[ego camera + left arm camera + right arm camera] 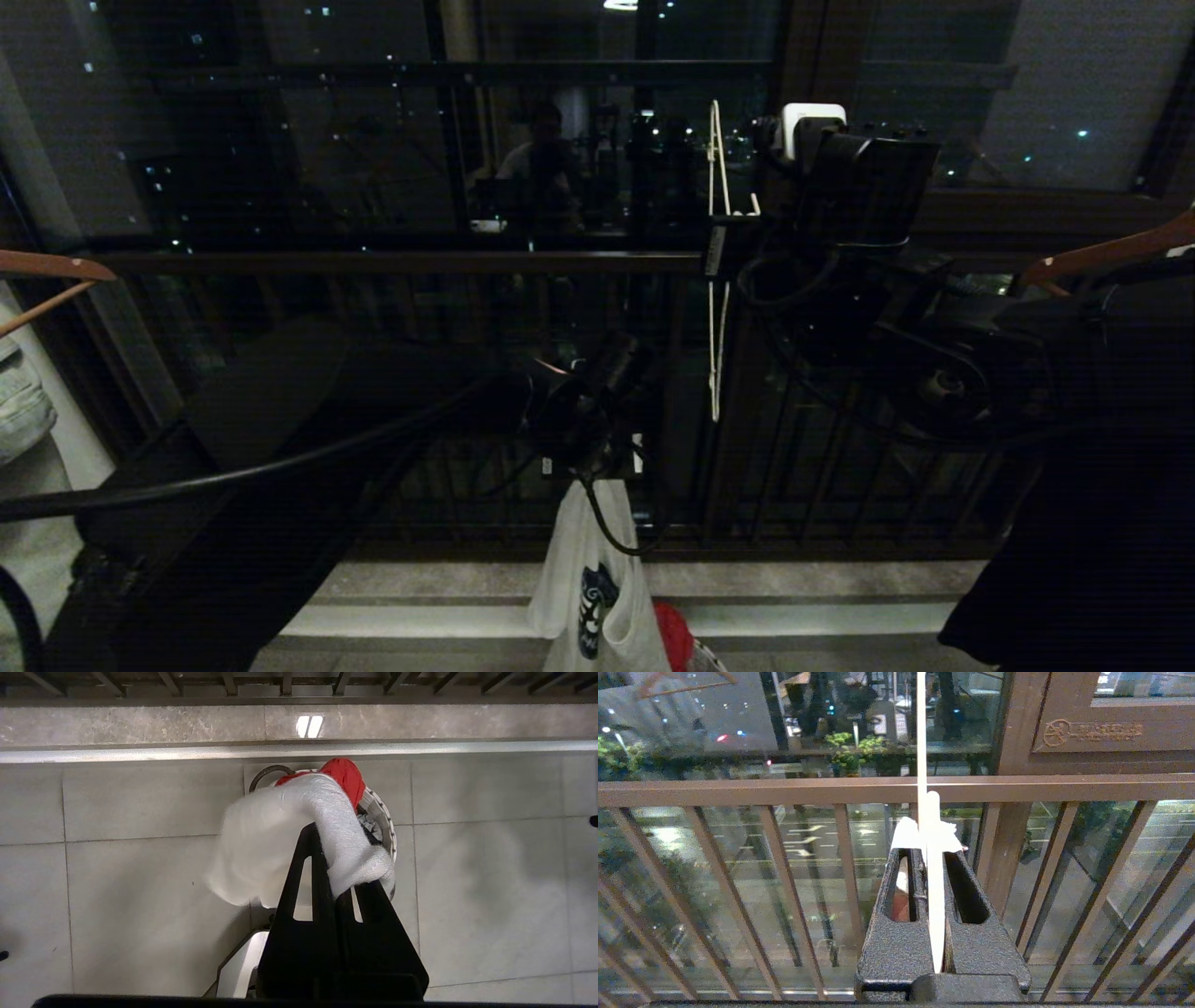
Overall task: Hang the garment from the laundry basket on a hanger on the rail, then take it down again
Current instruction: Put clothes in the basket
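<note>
My left gripper (597, 462) hangs in the middle of the head view, shut on a bunched fold of the white garment (597, 579), which dangles below it with its dark blue print showing. In the left wrist view the gripper (336, 858) holds the garment (271, 840) above the laundry basket (385, 821) on the tiled floor. Higher and to the right, my right gripper (730, 247) is shut on the thin white wire hanger (716, 168), which stands upright and edge-on. In the right wrist view the hanger (921, 742) passes between the shut fingers of that gripper (927, 851). The rail is out of view.
A red cloth (345, 774) lies in the basket. The dark balcony railing (420, 261) of vertical bars runs across in front of the glass. Orange-brown hangers (47, 266) show at the left edge and at the right (1111, 252), above a black garment (1102, 523).
</note>
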